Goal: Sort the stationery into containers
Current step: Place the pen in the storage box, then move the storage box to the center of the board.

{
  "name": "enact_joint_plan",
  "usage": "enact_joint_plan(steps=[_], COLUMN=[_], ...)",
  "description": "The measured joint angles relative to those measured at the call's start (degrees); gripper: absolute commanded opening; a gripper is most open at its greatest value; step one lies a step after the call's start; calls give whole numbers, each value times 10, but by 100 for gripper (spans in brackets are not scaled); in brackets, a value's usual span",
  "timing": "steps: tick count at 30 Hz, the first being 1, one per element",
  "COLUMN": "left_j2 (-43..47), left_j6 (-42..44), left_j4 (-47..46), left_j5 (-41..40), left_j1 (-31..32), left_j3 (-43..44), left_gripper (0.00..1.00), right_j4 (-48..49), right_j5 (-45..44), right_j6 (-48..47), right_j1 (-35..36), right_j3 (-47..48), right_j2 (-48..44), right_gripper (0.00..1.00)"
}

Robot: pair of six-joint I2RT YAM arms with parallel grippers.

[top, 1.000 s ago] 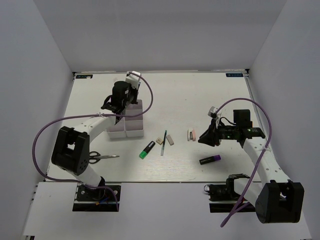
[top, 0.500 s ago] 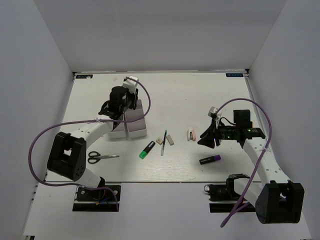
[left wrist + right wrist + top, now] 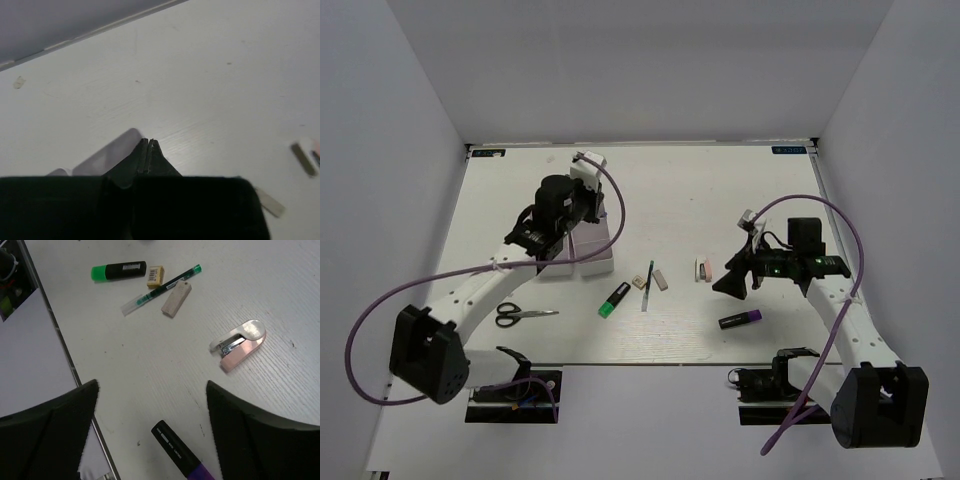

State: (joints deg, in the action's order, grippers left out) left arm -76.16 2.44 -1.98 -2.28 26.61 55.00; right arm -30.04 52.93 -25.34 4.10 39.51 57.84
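Note:
The containers [image 3: 594, 255], a white block of bins, sit at the left, half hidden under my left arm. My left gripper [image 3: 578, 212] [image 3: 148, 141] hovers above them, shut, with nothing between its fingers. Loose stationery lies on the table: black-handled scissors [image 3: 525, 314] at the front left, and mid-table a green-black highlighter [image 3: 614, 298] [image 3: 119, 271], a thin pen [image 3: 647, 285] [image 3: 162, 289], a beige eraser [image 3: 661, 280] [image 3: 176, 299] and a small yellowish eraser [image 3: 155, 276]. My right gripper [image 3: 722, 287] [image 3: 150, 387] stands open well above the table, behind the purple-black marker [image 3: 741, 320] [image 3: 180, 456], holding nothing.
A pink piece with a metal clip [image 3: 703, 270] [image 3: 239, 344] lies just beyond my right gripper. The table's near edge [image 3: 60, 340] runs close on the left of the right wrist view. White walls enclose the table on three sides.
My left gripper opened over the bins, then shut again as its arm swung out. My right gripper opened wide and stayed almost in place.

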Motion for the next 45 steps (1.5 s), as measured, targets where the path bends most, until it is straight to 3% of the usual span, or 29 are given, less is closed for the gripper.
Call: enact_joint_plan(steps=[2,3,4,9,19,31,45], left_j2=[34,52,66,72,-86,-136,-146], left_j6=[-21,-34,-51,-152,-256,-228,-203], left_j4=[40,59,76,112,127,127,156], left_j5=[10,18,24,52,-8,-160,-262], left_j1=[29,44,57,116,169,202,203], left_j3=[10,12,13,-2,-19,-22,-28], left_gripper=[8,10,10,0,1,1,0], right_j4=[2,0,-3,-10,5,12,15], right_j5=[-1,-1,0,-7,-43,-52,-52], right_j6=[9,10,9,37,73,84,85], right_j1=[0,1,1,1,0,0,0], right_j3=[1,3,8,25,19,19,18], right_j2=[10,20,32,70,28,17,13], right_gripper=[58,34,0,0,0,0,0])
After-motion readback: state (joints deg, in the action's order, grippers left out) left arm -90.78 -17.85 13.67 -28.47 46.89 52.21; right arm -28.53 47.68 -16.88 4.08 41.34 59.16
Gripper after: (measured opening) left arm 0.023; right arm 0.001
